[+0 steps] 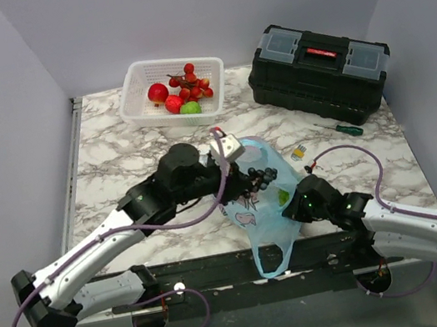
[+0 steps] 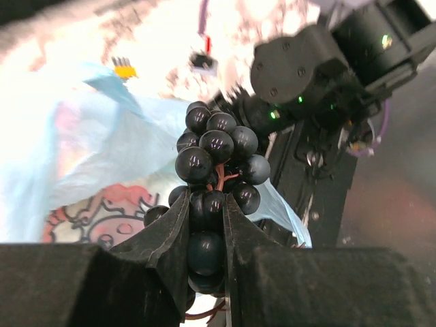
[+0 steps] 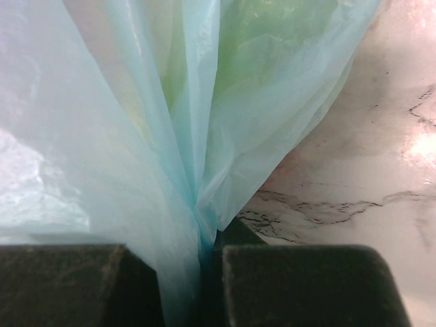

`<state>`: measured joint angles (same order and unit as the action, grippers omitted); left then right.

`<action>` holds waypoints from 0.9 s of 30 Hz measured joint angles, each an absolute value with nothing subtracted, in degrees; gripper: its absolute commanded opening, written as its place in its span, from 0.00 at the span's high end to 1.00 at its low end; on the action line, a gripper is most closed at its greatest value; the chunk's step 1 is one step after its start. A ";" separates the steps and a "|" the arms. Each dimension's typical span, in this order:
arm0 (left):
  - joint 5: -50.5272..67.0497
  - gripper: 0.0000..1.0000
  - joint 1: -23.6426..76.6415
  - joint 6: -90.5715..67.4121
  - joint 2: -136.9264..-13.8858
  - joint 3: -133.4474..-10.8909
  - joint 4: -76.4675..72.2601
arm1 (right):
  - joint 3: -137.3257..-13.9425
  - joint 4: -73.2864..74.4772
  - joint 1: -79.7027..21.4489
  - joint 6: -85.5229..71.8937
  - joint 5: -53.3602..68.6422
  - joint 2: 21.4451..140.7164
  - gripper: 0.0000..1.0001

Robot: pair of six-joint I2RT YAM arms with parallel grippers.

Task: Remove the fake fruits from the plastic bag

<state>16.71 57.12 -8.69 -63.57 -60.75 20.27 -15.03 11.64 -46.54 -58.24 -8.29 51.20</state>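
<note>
Blackish grape bunch [image 2: 214, 160] clamped by its bottom end in the left gripper [image 2: 206, 218], long axis poking straight out past the jaws, hanging just above the plastic bag [image 1: 271, 209] at the table's [image 1: 114, 148] near edge. Got a bag fold pinched tight in the right gripper [image 3: 204, 248], right alongside. Guessing up and away toward the far-edge basket [image 1: 134, 93] next.

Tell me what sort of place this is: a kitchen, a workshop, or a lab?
Most likely a robot test cell in a lab, not a home: a marble-patterned tabletop boxed in by plain pale walls, with staged props, a white lattice basket and a black toolbox.
</note>
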 measured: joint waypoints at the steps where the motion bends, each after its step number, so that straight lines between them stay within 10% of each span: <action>1: 16.73 1.00 56.14 -8.86 -62.08 -60.40 19.75 | -15.03 11.64 -46.54 -58.24 -8.29 51.20 0.88; 16: -8.21 1.00 35.38 -16.91 -44.34 -57.23 14.57 | -15.03 11.64 -46.54 -58.22 -8.29 51.16 0.88; 27: 1.02 1.00 9.47 -32.82 -56.42 -56.38 16.82 | -15.03 11.62 -46.54 -58.22 -8.29 51.35 0.88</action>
<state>1.02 9.47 -32.82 -56.42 -56.38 16.82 -15.03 11.62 -46.54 -58.22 -8.29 51.35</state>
